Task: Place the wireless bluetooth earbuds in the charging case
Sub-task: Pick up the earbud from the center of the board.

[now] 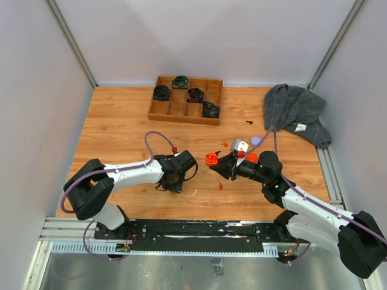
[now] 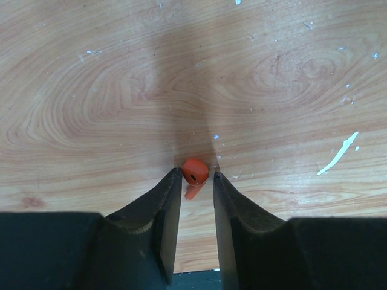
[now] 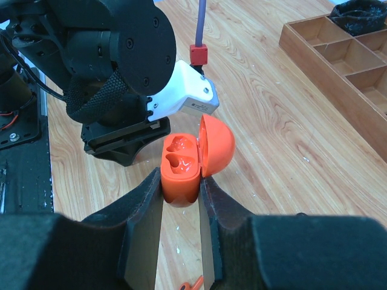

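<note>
My right gripper is shut on an orange charging case with its lid open and both sockets empty, held above the table; it also shows in the top view. My left gripper points down at the table, jaws narrowly apart on either side of an orange-red earbud that lies on the wood between the fingertips. In the top view the left gripper hides that earbud. A second orange-red earbud lies on the table below the right gripper and shows in the right wrist view.
A wooden compartment tray with several crumpled black bundles stands at the back. A grey cloth lies back right. A lavender case and a small black piece lie near it. A thin white sliver lies on the wood.
</note>
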